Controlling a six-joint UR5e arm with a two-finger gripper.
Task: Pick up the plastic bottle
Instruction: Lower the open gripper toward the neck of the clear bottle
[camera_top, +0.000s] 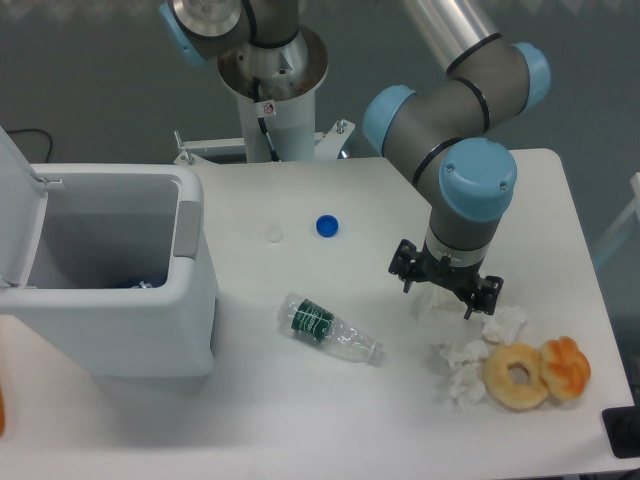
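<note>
The plastic bottle (329, 331) lies on its side on the white table, clear and crinkled with a dark green label band, its neck pointing right. My gripper (445, 293) hangs over the table to the right of the bottle, roughly a hand-width from its neck, pointing down. Its two dark fingers (404, 271) are spread apart with nothing between them. It hovers over a piece of crumpled white tissue (431, 301).
A white open bin (110, 270) stands at the left. A small blue cap (326, 226) and a clear round lid (274, 234) lie behind the bottle. More crumpled tissue (463, 375), a doughnut (517, 376) and an orange pastry (566, 366) lie at the front right.
</note>
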